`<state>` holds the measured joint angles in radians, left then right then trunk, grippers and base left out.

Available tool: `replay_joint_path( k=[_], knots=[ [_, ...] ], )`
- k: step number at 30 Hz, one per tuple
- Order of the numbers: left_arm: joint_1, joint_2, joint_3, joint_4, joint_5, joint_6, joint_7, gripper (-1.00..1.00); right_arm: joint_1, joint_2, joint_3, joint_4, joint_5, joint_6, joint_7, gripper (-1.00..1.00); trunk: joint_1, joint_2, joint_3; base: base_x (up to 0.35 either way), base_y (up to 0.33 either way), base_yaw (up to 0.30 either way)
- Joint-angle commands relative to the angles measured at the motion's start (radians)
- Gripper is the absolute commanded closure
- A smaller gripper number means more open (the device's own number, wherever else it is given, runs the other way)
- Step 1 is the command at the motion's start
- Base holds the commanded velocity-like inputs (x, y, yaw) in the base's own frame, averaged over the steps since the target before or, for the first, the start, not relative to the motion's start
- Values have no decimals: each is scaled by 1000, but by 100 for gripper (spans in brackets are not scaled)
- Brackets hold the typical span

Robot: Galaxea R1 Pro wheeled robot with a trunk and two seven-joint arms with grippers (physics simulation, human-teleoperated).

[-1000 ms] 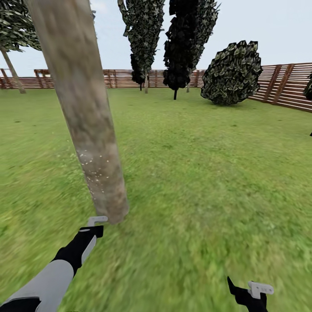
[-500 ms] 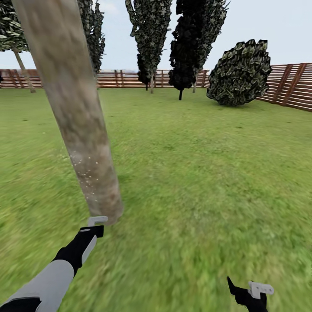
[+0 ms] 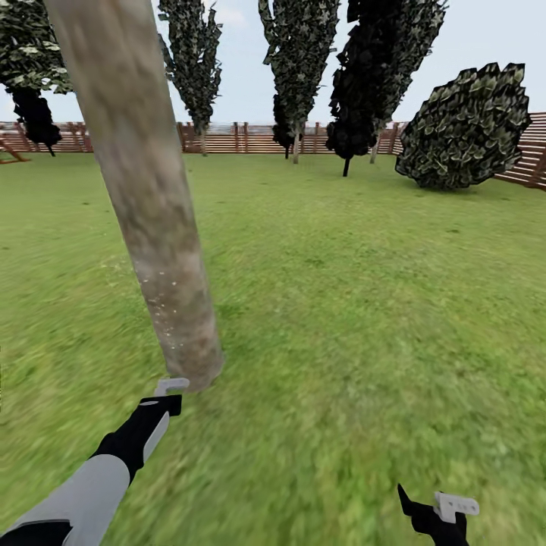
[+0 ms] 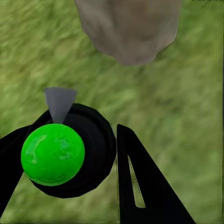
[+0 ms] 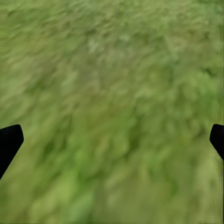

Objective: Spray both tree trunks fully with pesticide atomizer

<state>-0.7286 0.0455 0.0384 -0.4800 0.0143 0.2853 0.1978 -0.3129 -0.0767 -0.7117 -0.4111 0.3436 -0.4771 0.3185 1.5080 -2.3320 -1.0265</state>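
1. Green lawn all round, blurry and soft-textured, bounded far off by a brown slatted fence
2. Rising from the grass at close range, one thick tree trunk: smooth cylinder, pale grey-beige with brownish mottling, fine white specks low on its bark
3. Reaching toward the trunk's base, left gripper on a black and grey arm, its pale tip just beside the foot of the trunk
4. Pinched between the dark left fingers, the pesticide atomizer: round black body seen end-on, glossy green dome at centre, small grey nozzle pointing at the trunk base
5. Low at the head view's right edge, right gripper, fingers spread wide apart over bare grass, holding nothing
6. Likely step: spraying this trunk; specks sit on the lower stretch, upper bark looks bare
7. To do it well: hold the nozzle squarely on the bark, sweep slowly upward and around, stay near enough that mist lands on the trunk, not the lawn
8. Farther back, tall trees with jagged dark foliage and a rounded bush by the fence
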Motion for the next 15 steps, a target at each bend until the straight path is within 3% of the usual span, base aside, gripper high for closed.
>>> replay_joint_path(
  k=[1, 10, 15],
  knots=[
    [0, -1, 0, 0, -1, 0, 0, 100, 0, 0, 0, 0, 0, 0, 0, -100, 0, 0, 0, 91, -275, 77],
    [0, -1, 0, 0, -1, 0, 0, 100, 0, 0, 0, 0, 0, 0, 0, -100, 0, 0, 0, 92, -275, 15],
    [0, -1, 0, 0, -1, 0, 0, 100, 0, 0, 0, 0, 0, 0, 0, -100, 0, 0, 0, 92, -275, 223]
  ],
)
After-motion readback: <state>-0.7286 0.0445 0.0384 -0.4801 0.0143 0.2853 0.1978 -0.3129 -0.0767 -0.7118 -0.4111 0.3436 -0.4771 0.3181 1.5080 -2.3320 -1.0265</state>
